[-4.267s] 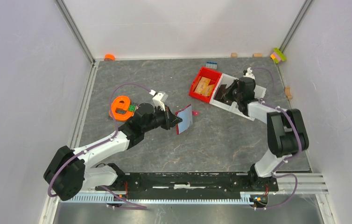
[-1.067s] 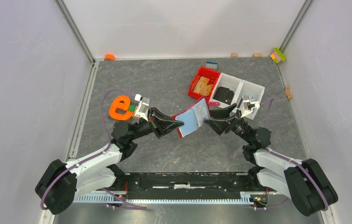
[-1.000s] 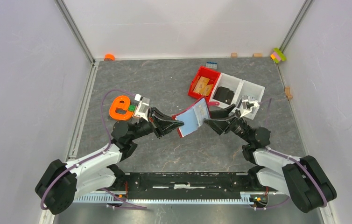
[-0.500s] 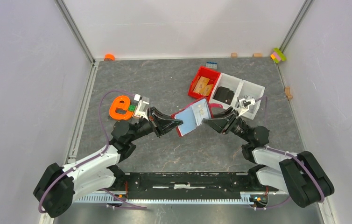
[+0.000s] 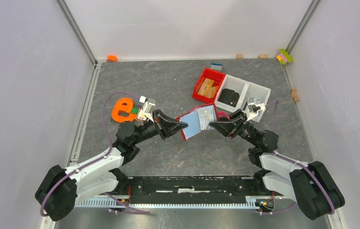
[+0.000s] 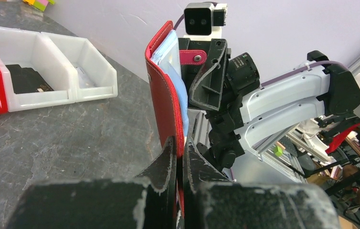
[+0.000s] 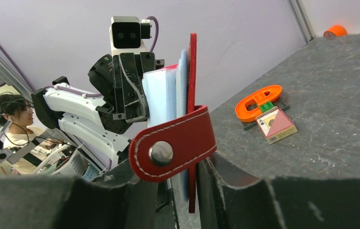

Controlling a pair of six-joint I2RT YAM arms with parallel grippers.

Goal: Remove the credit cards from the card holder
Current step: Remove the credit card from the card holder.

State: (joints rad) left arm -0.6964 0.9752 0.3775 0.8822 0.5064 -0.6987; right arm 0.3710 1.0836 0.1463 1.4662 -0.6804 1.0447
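The dark red card holder (image 5: 187, 117) is held up off the table between both arms, opened like a book. A silver-white credit card shows in its light blue leaves. My left gripper (image 5: 181, 128) is shut on the holder's lower left edge (image 6: 166, 100); the leaves (image 6: 174, 57) stand behind its red cover. My right gripper (image 5: 211, 125) reaches the holder's right edge. In the right wrist view its jaws are narrowly apart and straddle the red cover (image 7: 193, 86) and a blue leaf (image 7: 183, 95), with the snap strap (image 7: 173, 143) hanging in front.
A red bin (image 5: 203, 76) with gold-coloured pieces and two white bins (image 5: 252, 90), one holding a black object (image 5: 229, 98), stand at the back right. An orange e-shaped piece (image 5: 123, 109) and a small card box (image 7: 274, 125) lie left. Small blocks line the back wall.
My right arm came from the white bins to the holder's right edge. Over the last few seconds the holder rose and both grippers moved up.
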